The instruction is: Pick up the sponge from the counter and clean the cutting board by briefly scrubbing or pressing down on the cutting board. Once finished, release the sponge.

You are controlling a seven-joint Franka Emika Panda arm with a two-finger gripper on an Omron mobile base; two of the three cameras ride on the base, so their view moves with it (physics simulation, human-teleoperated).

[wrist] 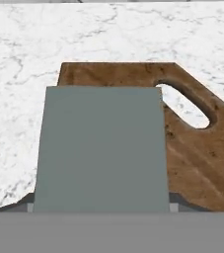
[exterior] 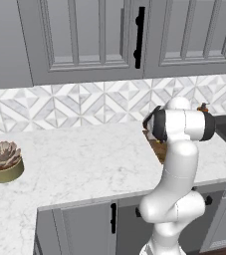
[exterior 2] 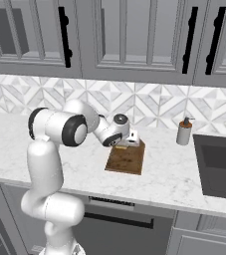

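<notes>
The sponge [wrist: 102,150] shows its grey-green top close up in the hand view, with my gripper [wrist: 101,205] shut on it, a dark fingertip at each lower corner. Below it lies the dark brown cutting board [wrist: 202,163], its handle slot to the right of the sponge. In the right base view my gripper [exterior 2: 128,144] hangs low over the far end of the cutting board [exterior 2: 127,161] on the white marble counter [exterior 2: 169,174]. Whether the sponge touches the board I cannot tell. In the left base view the arm covers most of the cutting board [exterior: 159,150].
A soap dispenser [exterior 2: 184,132] stands by the backsplash right of the board, beside the dark sink [exterior 2: 218,164]. A potted succulent [exterior: 4,161] sits far left on the counter. Grey wall cabinets hang above.
</notes>
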